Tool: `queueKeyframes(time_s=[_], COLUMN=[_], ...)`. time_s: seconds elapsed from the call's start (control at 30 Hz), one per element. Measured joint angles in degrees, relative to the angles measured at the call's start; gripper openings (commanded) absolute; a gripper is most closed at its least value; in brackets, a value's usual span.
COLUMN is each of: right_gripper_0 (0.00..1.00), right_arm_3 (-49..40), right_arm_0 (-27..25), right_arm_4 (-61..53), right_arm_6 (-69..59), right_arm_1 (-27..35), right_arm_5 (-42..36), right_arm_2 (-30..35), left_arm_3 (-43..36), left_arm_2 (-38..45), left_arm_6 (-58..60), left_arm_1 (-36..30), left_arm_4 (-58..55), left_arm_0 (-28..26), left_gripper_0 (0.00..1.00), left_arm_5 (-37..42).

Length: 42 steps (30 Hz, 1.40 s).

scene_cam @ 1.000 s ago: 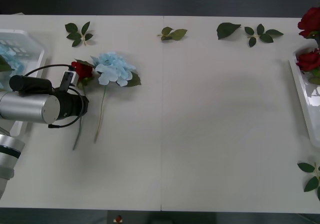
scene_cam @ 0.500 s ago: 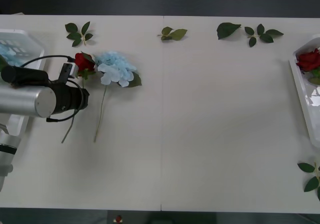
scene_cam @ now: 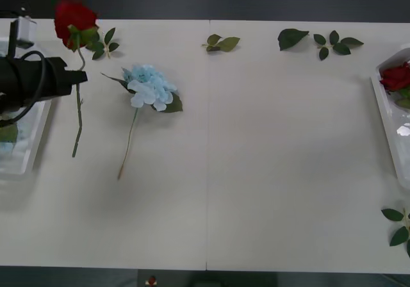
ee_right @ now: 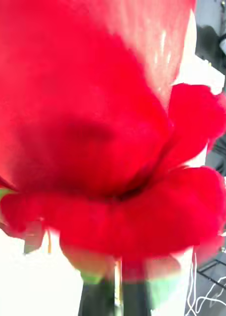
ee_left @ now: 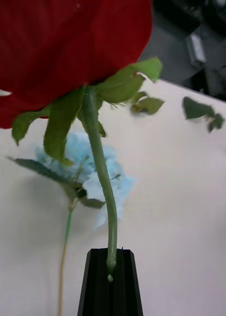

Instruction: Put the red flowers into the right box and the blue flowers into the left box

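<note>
Red rose [scene_cam: 75, 18] hung in the air above the far left corner of the desk [scene_cam: 269, 172], its head up and its thin green stem [ee_left: 100, 173] drooping down. The left gripper [ee_left: 111, 274] held it with the black jaws squeezed tight on the stem. A rose like this looked very light. The stem looked bendy, so the head could wobble and swing. The petals were soft and could crush, so the stem was the best place to hold it. The stem was thin, and it might slip or turn in the jaws.

The blue flower [scene_cam: 148, 86] lay flat on the desk near the rose, with its stem pointing toward the robot. The left box [scene_cam: 35, 149] sat at the left edge, partly under the arm. The right box [scene_cam: 384, 117] sat far off at the right edge, with another red rose [scene_cam: 396, 77] in it. Between them the middle of the desk was bare, so there was lots of room to carry the rose across. Green leaf sprigs [scene_cam: 221, 43] lay only along the far edge and the near right corner.

The right gripper had a big red rose head [ee_right: 108, 128] very close in its wrist view, and its jaws were nearly shut, but I could not tell if they were moving.
</note>
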<state>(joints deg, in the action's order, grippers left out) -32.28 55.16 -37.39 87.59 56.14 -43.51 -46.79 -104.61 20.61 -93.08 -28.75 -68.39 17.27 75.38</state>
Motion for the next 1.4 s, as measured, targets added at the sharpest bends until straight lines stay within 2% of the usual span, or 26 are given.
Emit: queueKeyframes(time_s=[0.1, 0.17, 0.2, 0.33, 0.5, 0.57, 0.7, 0.8, 0.9, 1.0, 1.17, 1.27, 1.4], right_gripper_0=[0.77, 0.89, 0.92, 0.96, 0.97, 0.99, 0.99, 0.99, 1.0, 1.0, 1.0, 1.0, 1.0], right_arm_3=[-0.05, -0.31, -0.7, -5.37, -15.53, -19.94, -26.82, -33.19, -41.38, -49.66, -59.93, -62.28, -62.44], right_arm_0=[0.0, -0.01, -0.09, -1.16, -1.74, -1.74, -1.76, -1.95, -2.14, -3.51, -9.37, -11.61, -12.45], right_arm_4=[0.0, 0.0, -0.02, -5.05, -17.64, -24.44, -35.02, -41.16, -46.76, -50.95, -57.4, -61.32, -65.59], right_arm_6=[0.0, 0.0, 0.0, 0.03, 0.83, 2.16, 10.25, 16.73, 18.08, 21.39, 29.07, 34.37, 50.75], right_arm_1=[-0.39, -0.39, -0.38, 0.5, 5.14, 7.57, 11.02, 13.23, 15.76, 17.75, 18.6, 19.0, 20.06], right_arm_5=[-0.04, -0.05, -0.05, -1.31, -6.99, -9.56, -16.83, -21.6, -25.31, -26.01, -24.74, -23.65, -23.54], right_arm_2=[-1.31, -1.56, -1.46, -0.21, 0.03, 0.4, 5.2, 9.89, 12.29, 13.61, 18.64, 19.31, 17.39], left_arm_3=[-0.02, -0.04, -0.05, -0.05, -0.05, -0.05, -0.05, -0.04, -0.04, -0.01, 1.69, 3.22, 4.07], left_arm_2=[-0.89, -2.94, -4.28, -10.44, -15.91, -17.97, -21.73, -24.19, -26.16, -27.36, -27.5, -27.47, -27.46], left_arm_6=[-0.26, -1.11, -2.18, -11.11, -14.35, -19.19, -31.84, -31.63, -31.63, -31.63, -31.63, -31.62, -31.6], left_arm_1=[-3.2, -5.22, -6.09, -7.63, -7.31, -6.34, -2.61, 1.18, 5.05, 8.98, 16.09, 19.75, 23.34], left_arm_4=[-12.28, -18.56, -21.67, -36.38, -45.1, -46.59, -46.48, -43.4, -37.8, -32.67, -28.03, -25.9, -23.24], left_arm_0=[-3.06, -5.46, -6.57, -9.83, -10.51, -10.51, -10.45, -9.9, -8.45, -7.02, -4.95, -3.58, -2.44], left_gripper_0=[0.0, 0.0, 0.0, 0.0, 0.0, 0.0, 0.0, 0.0, 0.0, 0.0, 0.0, 0.0, 0.0], left_arm_5=[-6.84, -10.91, -12.54, -17.43, -20.07, -21.98, -24.79, -26.61, -28.41, -30.17, -30.39, -30.42, -31.37])
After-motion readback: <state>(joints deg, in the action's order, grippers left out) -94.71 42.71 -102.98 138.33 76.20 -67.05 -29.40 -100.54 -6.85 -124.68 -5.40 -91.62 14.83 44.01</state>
